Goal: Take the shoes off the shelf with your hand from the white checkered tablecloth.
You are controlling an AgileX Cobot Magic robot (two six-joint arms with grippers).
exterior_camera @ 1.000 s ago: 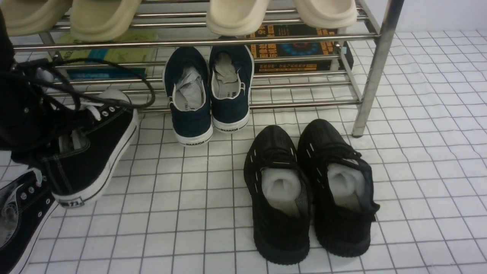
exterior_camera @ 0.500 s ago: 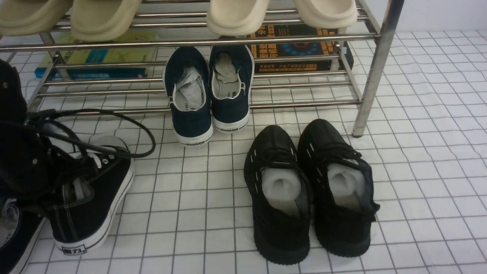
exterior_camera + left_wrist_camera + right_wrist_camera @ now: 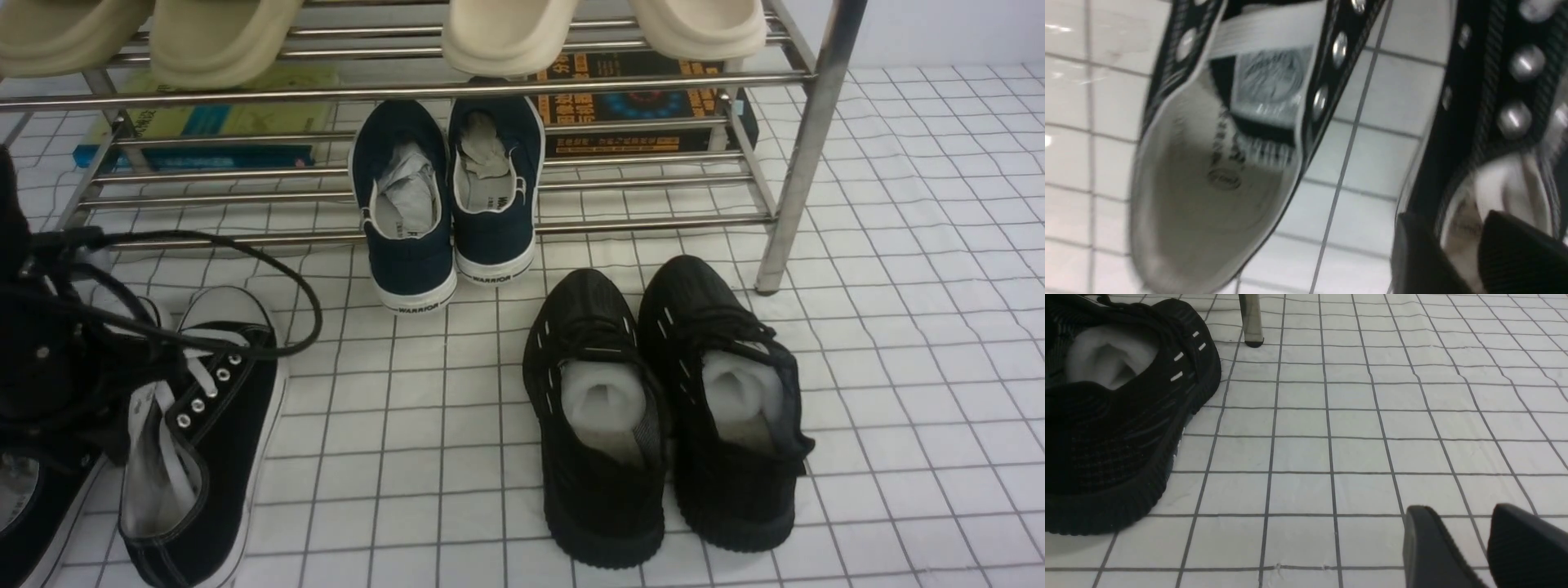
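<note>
the left gripper [image 3: 1445, 253] hangs with its fingers spread near the black canvas lace-up sneakers [image 3: 220, 457], which sit side by side on the white checkered tablecloth [image 3: 392, 457] at the robot's left, in front of the chrome shoe rack [image 3: 653, 224]. the right gripper [image 3: 1457, 543] is spread too, with nothing between its fingers, above the cloth. navy warrior slip-ons [image 3: 411, 269] lean on the rack's lower bars, and the all-black knit sneakers [image 3: 608, 490] stand on the cloth, closer to the camera than the rack.
</note>
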